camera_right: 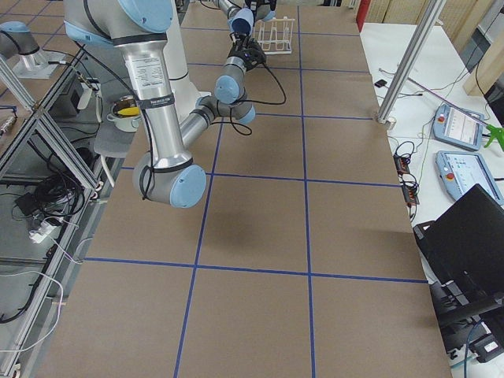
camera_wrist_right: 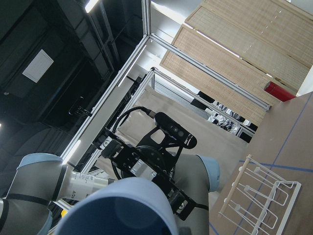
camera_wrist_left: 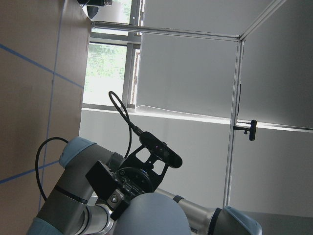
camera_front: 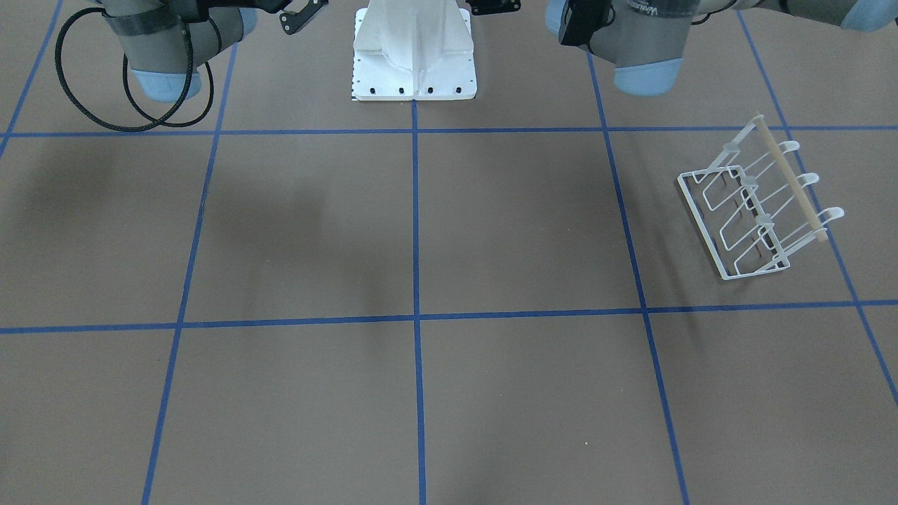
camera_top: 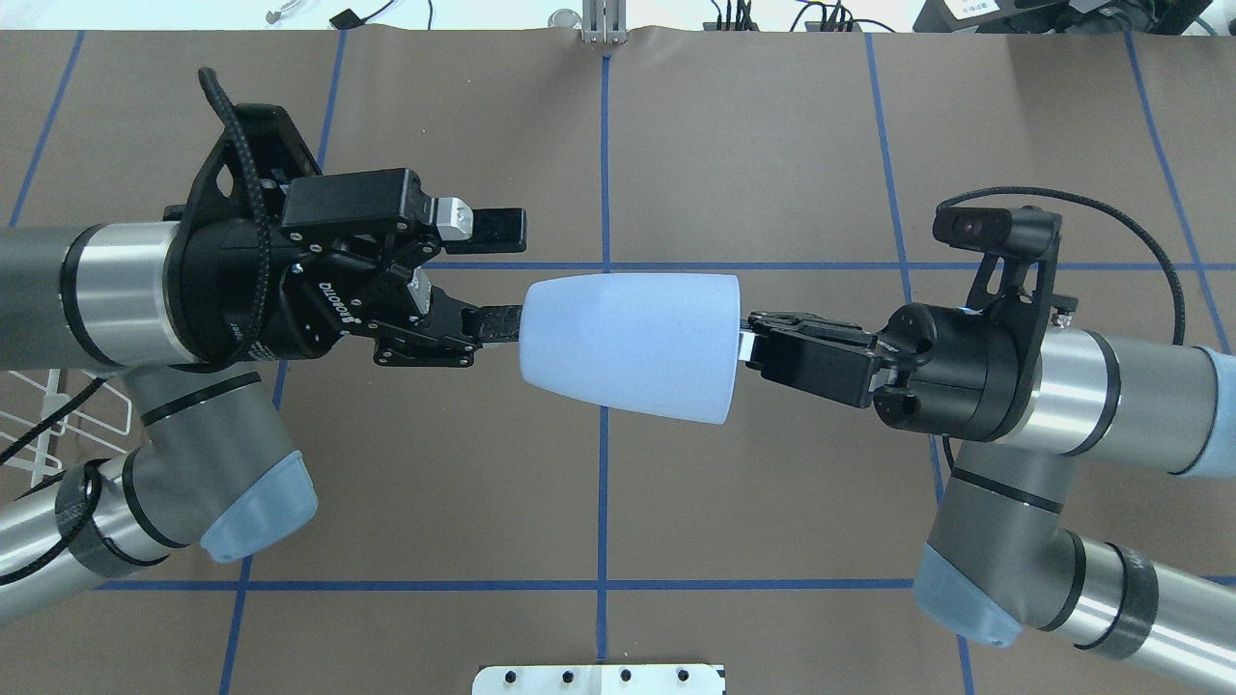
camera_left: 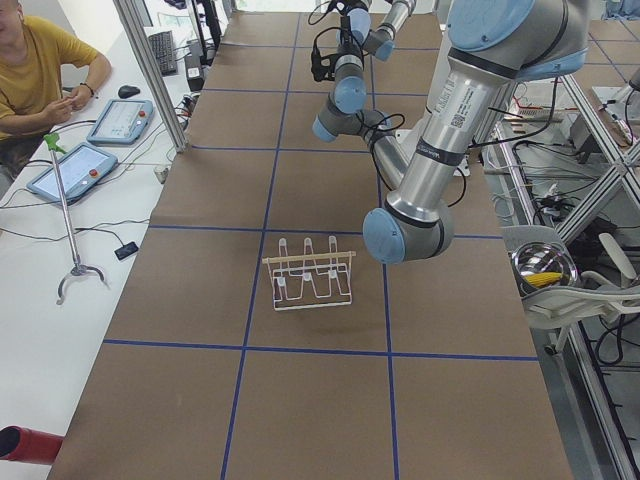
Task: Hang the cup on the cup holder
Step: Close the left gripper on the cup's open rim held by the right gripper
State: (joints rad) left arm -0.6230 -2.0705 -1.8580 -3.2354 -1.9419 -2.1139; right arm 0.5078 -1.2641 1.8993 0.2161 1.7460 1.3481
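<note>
While the right gripper (camera_top: 748,340) pinches the cup (camera_top: 628,343) by its rim, the left gripper (camera_top: 517,275) gapes open; premature release would likely drop it onto the counter (camera_top: 772,145).

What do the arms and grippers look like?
The left arm and right arm are silver-grey with light blue joint caps. The black left gripper bears white lettering and a braided black cable; the black right gripper has a bracket-mounted webcam.

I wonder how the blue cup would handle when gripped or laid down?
The cup looks smooth and tapered, so a grip may slip toward its narrow end. Lying sideways, it would probably roll in a curve. It looks plastic, so probably light.
</note>
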